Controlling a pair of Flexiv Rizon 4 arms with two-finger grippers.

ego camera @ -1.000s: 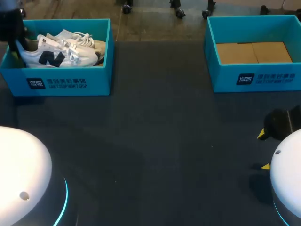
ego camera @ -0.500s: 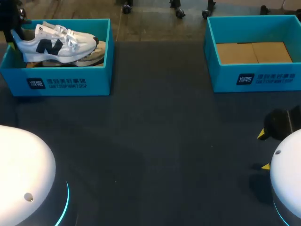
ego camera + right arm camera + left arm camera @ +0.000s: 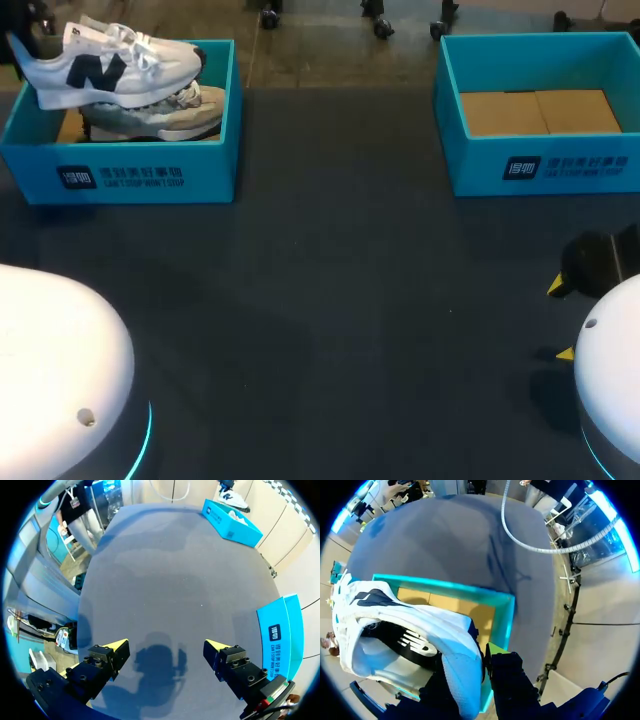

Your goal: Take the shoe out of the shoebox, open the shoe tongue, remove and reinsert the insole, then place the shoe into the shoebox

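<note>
Well, the left end effector [image 3: 476,667] grips the white sneaker [image 3: 110,65] by its heel, just above the blue shoebox [image 3: 150,175] at the tabletop's [image 3: 330,280] far-left corner. I'd raise the toe clear of the wall before swinging inward. The right end effector [image 3: 167,652] gapes, empty.

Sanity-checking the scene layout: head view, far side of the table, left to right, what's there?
Left shoebox, with the white shoe held above it and a second shoe inside → right shoebox, empty with a cardboard floor.
</note>
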